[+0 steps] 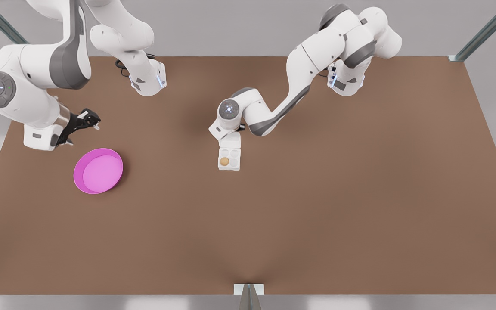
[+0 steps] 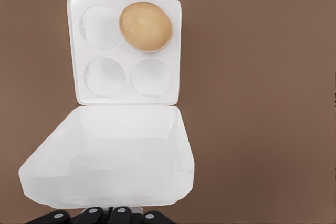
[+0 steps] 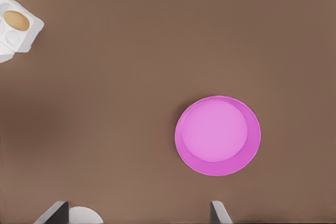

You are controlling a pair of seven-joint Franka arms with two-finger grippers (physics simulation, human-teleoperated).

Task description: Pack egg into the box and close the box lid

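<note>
The white box (image 1: pixel 230 165) lies open near the table's middle, its four-cup tray (image 2: pixel 126 53) facing up. The tan egg (image 1: pixel 224 161) (image 2: pixel 146 26) sits in one cup; the other three cups are bare. The box lid (image 1: pixel 230 140) (image 2: pixel 110 156) is hinged on the tray's far side and stands partly raised. My left gripper (image 1: pixel 229 134) is low at the lid's far edge, and the lid hides its fingertips. My right gripper (image 1: pixel 86 120) hovers open above the table at the front view's left, holding nothing. From there the box (image 3: pixel 26 39) and egg (image 3: pixel 17 20) show far off.
A round magenta-pink dish (image 1: pixel 116 177) (image 3: pixel 185 153) lies empty on the brown table (image 1: pixel 317 206), just in front of my right gripper. Both arm bases stand at the table's far edge. Metal frame posts rise at the corners.
</note>
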